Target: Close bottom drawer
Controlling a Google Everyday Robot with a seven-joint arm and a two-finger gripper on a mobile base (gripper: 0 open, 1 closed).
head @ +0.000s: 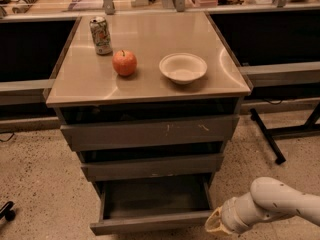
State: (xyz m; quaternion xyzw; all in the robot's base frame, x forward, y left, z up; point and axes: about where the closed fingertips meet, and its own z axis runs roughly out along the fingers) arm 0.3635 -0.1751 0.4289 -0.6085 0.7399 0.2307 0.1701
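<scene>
Pulled out at the foot of the cabinet, immediately left of the gripper: the bottom drawer, narrowest of three dull grey metal ones, with a plain front strip and a shallow grey tray open to view. Right end of that front strip just beside the tan gripper tip; touching or apart, impossible to tell. Parted or closed, likewise impossible to tell. Behind the gripper, off to the right and low in view, the rounded white arm. Above and left of the gripper, the mid-width grey drawer; higher again, the widest grey drawer, with pale scratch marks on its front. Well above the gripper, the smooth beige cabinet top, carrying a white-and-green drink can farthest left, a red apple near the middle and a shallow white bowl on the gripper's side. Below everything, speckled tan floor.
</scene>
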